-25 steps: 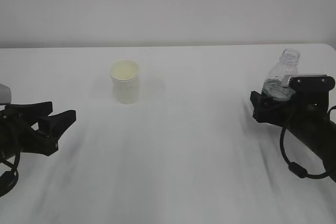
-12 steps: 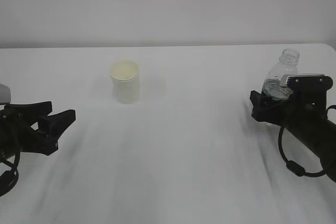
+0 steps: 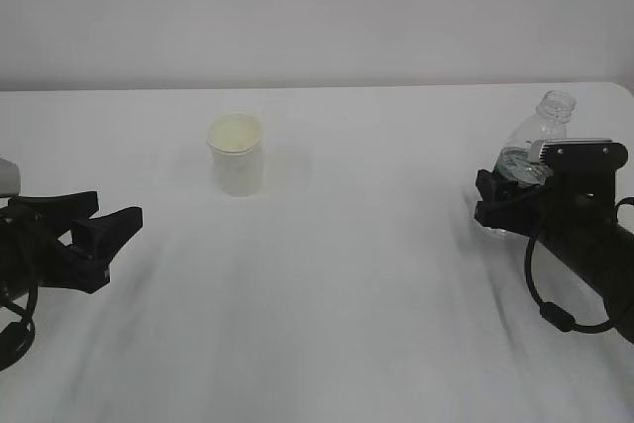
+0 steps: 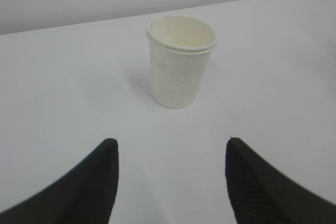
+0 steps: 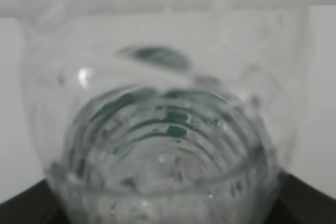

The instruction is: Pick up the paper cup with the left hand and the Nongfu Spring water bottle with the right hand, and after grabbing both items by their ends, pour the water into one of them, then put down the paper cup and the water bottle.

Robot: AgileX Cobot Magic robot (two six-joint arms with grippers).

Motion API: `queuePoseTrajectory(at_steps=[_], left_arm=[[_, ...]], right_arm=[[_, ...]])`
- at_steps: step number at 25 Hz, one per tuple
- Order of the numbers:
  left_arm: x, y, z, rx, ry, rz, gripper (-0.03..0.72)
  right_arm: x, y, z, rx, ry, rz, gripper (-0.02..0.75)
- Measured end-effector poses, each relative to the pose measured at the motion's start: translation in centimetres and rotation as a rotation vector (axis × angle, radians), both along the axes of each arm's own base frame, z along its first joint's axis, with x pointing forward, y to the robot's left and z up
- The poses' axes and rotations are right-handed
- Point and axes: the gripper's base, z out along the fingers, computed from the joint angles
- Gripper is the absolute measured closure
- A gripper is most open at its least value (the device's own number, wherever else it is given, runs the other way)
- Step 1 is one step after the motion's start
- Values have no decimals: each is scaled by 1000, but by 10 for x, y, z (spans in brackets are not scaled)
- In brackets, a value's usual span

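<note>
The paper cup (image 3: 236, 156) (image 4: 180, 61) stands upright on the white table, left of middle. My left gripper (image 3: 114, 213) (image 4: 170, 145) hovers above the table at the left edge, open, pointing at the cup from a distance with nothing between its fingers. At the right, the Nongfu Spring water bottle (image 3: 543, 124) (image 5: 168, 129) leans with its capless neck tipped to the right. My right gripper (image 3: 505, 200) (image 5: 168, 203) is shut on its lower body, dark fingers pressed against both sides. Clear water (image 3: 515, 160) sits in the bottle's lower part.
The white table (image 3: 347, 274) runs back to a pale wall, and its far right corner lies just behind the bottle. A black cable loop (image 3: 555, 294) hangs under the right arm.
The right gripper's jaws have closed in on the bottle, and the bottle has tipped slightly to the right. The left gripper and the cup have not moved.
</note>
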Motion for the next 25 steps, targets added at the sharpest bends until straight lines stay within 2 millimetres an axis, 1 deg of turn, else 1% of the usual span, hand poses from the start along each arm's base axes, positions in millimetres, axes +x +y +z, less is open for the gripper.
queuePoseTrajectory(at_steps=[4,11,14,18,22,25], left_arm=[[0,0,0,0,0,0,228],[0,0,0,0,0,1,228],[0,0,0,-1,0,4,228],[1,1,0,-2,0,12,228],[1,1,0,-3,1,15,228],[1,1,0,-3,1,15,228]], right_arm=[[0,0,-1,-6,1,2,263],[0,0,-1,-68,-8,19,300],[0,0,-1,-81,-9,23,302],[0,0,-1,-163,-19,47,304],[-2,0,0,-193,-17,55,305],[-6,-1,9,-199,-21,57,306]])
